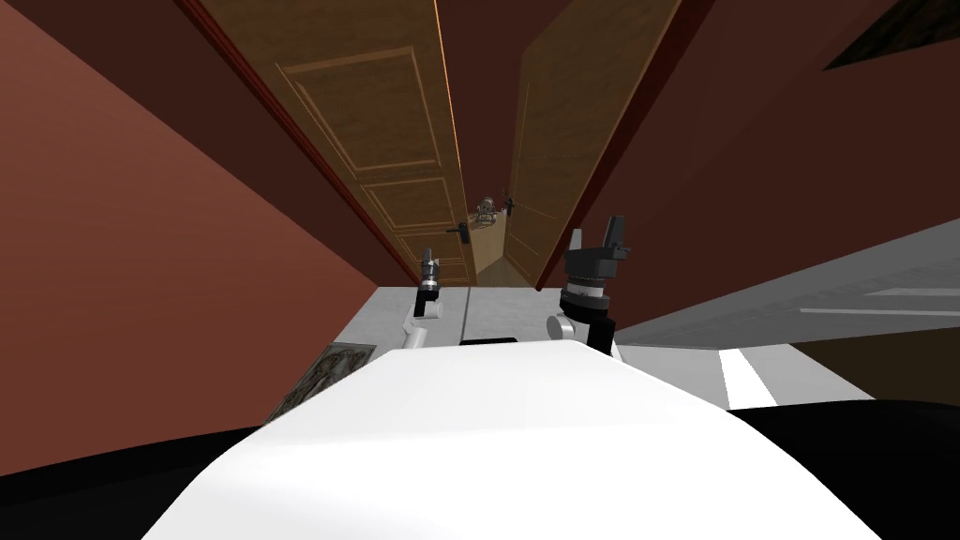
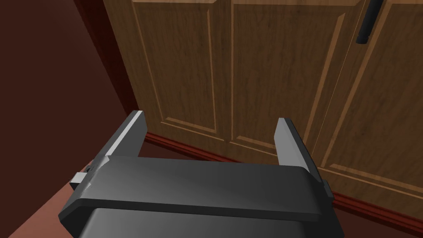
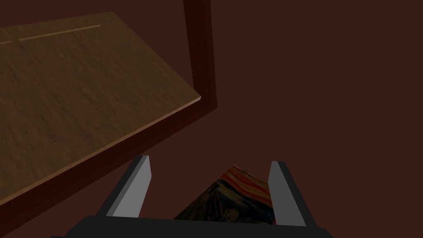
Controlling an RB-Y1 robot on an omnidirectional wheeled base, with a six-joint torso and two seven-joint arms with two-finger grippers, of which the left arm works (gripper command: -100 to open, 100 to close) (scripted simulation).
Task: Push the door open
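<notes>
Brown panelled door (image 1: 375,141) ahead, its two leaves slightly ajar, red frame (image 2: 186,151) around it, dark handle (image 2: 367,24) on the left leaf. Left claw (image 2: 210,120) released, facing that leaf by the frame; we'd push nearer the handle, blades flat. Right claw (image 1: 596,234) released, raised at our right.

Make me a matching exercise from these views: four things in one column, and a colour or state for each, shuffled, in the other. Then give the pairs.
Column 1:
1. left end effector
2. door handle
3. door frame
4. painting

Column 2:
A. dark red
B. open, facing the wooden door
C. orange-red streaks
D. black

Pairs: 1-B, 2-D, 3-A, 4-C.
</notes>
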